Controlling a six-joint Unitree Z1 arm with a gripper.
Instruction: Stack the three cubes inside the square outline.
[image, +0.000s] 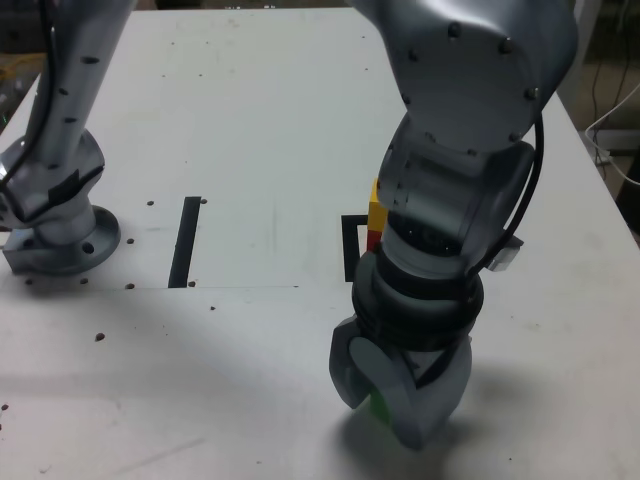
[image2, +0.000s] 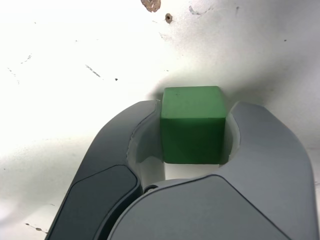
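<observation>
Jaws gripped green (image2: 193, 140), low at the table (image: 250, 370). Yellow (image: 376, 214) sat on red (image: 373, 240) at the square (image: 350, 252). Judged best: lift straight, clear yellow, centre above it, lower gently, release once seated flat.

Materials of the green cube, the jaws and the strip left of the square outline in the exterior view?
Green cube: painted wood or plastic; matte, even colour, crisp edges.
Jaws: likely plastic or coated metal; smooth satin grey, seam lines.
Black strip: probably tape; flat, matte, straight-edged.
</observation>
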